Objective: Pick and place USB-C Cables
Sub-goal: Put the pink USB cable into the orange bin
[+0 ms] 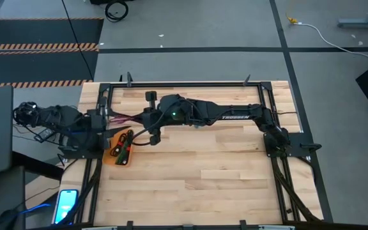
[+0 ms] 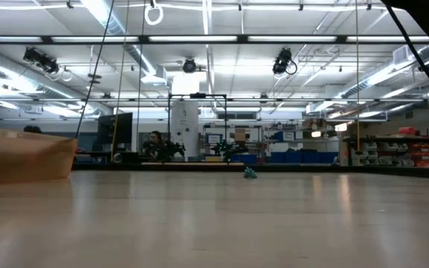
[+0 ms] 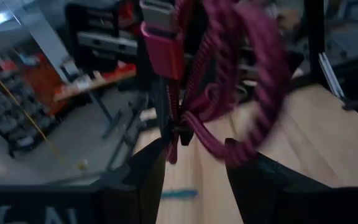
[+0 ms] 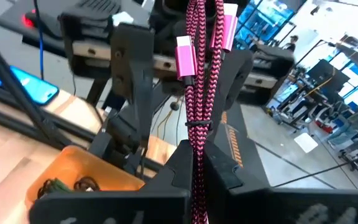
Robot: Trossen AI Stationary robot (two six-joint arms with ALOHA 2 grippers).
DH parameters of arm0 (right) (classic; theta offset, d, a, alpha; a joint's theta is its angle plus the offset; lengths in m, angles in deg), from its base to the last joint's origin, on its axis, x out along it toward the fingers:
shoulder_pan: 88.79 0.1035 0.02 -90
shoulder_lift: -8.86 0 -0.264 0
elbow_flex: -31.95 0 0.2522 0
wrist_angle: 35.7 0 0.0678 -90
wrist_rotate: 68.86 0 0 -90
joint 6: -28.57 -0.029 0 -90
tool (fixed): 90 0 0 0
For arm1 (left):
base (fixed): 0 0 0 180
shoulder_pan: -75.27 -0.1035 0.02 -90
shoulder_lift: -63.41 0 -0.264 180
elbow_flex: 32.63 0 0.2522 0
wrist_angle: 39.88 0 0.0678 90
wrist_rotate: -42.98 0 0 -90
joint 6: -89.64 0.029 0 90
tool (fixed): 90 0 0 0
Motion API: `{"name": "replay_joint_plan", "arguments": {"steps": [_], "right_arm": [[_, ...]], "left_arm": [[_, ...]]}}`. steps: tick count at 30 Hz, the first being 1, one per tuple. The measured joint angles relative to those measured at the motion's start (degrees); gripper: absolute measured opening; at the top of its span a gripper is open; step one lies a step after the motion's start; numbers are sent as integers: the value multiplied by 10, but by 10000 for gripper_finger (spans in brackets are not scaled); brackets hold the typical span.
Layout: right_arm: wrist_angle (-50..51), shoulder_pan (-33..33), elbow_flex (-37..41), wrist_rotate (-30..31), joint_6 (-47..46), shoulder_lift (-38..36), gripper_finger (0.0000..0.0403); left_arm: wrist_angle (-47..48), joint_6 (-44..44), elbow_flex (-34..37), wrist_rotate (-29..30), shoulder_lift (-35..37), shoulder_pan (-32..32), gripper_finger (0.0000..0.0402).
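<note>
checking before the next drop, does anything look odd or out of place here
Yes: both grippers are at the same maroon cable above the table's left end. Only the right gripper holds it beside the orange bin.

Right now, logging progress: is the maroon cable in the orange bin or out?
Out. The maroon cable hangs pinched between the right gripper's fingers, above the orange bin.

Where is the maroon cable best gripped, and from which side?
On the maroon cable, probably the doubled strands near its tie, closing across them from the side, clear of the plugs; the right gripper pinches there, the left gripper is open by the looped end.
</note>
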Motion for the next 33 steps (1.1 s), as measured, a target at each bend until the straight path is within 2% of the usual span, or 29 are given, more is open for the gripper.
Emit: {"name": "replay_joint_plan", "arguments": {"steps": [6, 27, 33], "right_arm": [[4, 0, 0, -7, -8, 2, 16], [-6, 0, 0, -7, -10, 2, 16], [0, 0, 0, -8, -10, 2, 16]], "left_arm": [[-62, 31, 10, 7, 0, 0, 172], [-69, 3, 10, 10, -11, 0, 172], [-70, 6, 10, 35, -16, 1, 172]]}}
